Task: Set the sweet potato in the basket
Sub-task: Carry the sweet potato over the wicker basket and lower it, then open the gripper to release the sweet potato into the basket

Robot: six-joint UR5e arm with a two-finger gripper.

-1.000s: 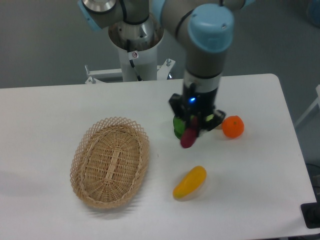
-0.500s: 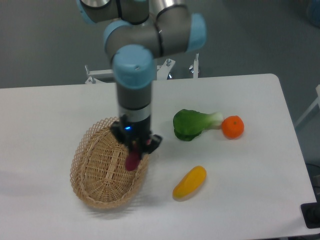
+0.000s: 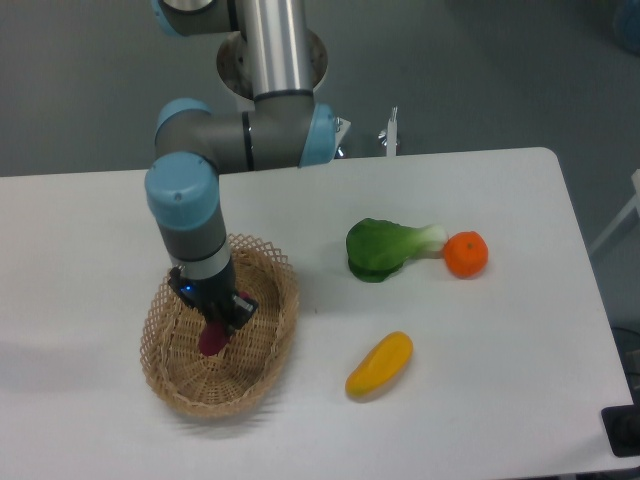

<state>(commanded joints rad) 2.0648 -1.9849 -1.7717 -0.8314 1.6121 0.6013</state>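
Over the basket (image 3: pixel 262 350), inside its scalloped rim: fingers (image 3: pixel 216 325) pointing down, narrow, clamped on the sweet potato (image 3: pixel 211 339). Magenta tuber hanging from the tips, lower end down among the woven slats near the basket's middle; contact with the bottom not clear. Off to the right of the fingers, well apart on the white counter (image 3: pixel 500 330): a green leafy vegetable (image 3: pixel 385 248) with its pale stalk touching a round orange fruit (image 3: pixel 465 253). Nearer the front edge, right of the basket: a yellow-orange curved pepper-like item (image 3: pixel 380 364), lying alone.
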